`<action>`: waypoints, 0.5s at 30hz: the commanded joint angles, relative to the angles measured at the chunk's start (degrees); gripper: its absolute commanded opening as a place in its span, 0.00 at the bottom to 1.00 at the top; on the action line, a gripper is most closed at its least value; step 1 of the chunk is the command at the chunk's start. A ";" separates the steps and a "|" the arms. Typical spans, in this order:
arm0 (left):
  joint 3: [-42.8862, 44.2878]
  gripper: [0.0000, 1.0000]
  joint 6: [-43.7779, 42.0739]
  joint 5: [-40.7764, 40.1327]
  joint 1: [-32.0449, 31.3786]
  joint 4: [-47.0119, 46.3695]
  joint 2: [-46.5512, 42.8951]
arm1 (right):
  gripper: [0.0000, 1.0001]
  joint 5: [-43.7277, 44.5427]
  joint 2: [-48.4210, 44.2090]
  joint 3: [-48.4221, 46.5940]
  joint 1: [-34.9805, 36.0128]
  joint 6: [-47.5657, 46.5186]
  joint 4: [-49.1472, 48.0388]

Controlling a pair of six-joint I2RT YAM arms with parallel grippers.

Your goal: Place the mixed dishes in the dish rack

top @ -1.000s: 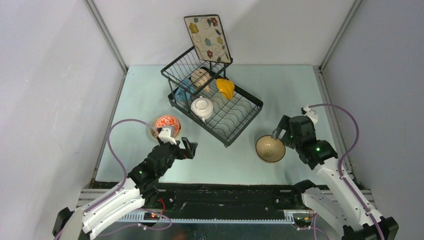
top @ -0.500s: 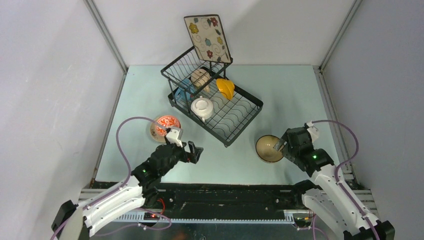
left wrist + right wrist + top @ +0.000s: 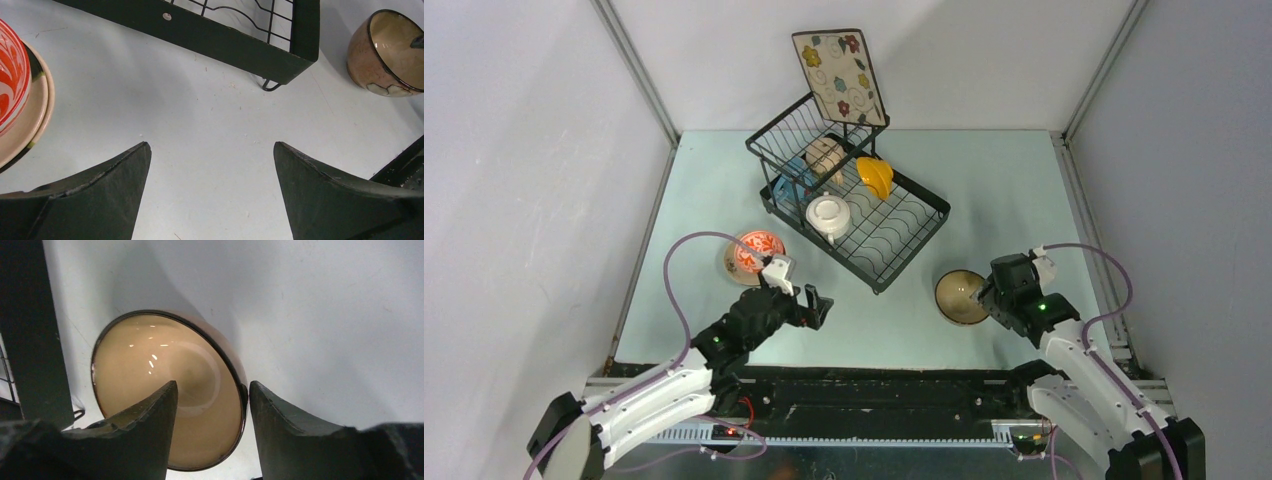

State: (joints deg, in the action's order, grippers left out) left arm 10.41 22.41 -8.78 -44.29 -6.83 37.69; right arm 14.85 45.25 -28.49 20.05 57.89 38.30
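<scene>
my right gripper (image 3: 211, 385) stands half open astride the rim of the glossy tan ceramic bowl (image 3: 150, 370), near the pale table's (image 3: 984, 180) front edge, holding nothing yet. next i should pinch the rim and lift it to the black wire dish rack (image 3: 225, 42). my left gripper (image 3: 210, 150) is wide open and empty.

I can read no writing, label, brand, number or sign in any of my views
</scene>
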 commanded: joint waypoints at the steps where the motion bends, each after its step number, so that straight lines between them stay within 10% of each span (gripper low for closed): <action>1: 2.03 1.00 -1.50 0.80 -0.27 -2.45 0.25 | 0.53 -0.39 1.11 2.32 -0.08 2.00 -3.05; 7: 1.77 1.00 -0.84 2.09 -0.27 -3.05 0.36 | 0.03 0.37 -1.01 3.53 -0.10 2.35 -3.95; 15: -0.45 1.00 2.95 1.32 -0.20 -4.52 -5.05 | 0.00 3.99 -10.31 3.04 -0.36 -1.01 -4.64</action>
State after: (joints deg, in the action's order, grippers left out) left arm 10.44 22.81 -7.79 -44.36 -7.60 36.60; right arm 15.99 39.88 -23.40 19.90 57.36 39.22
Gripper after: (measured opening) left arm 0.996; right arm 0.053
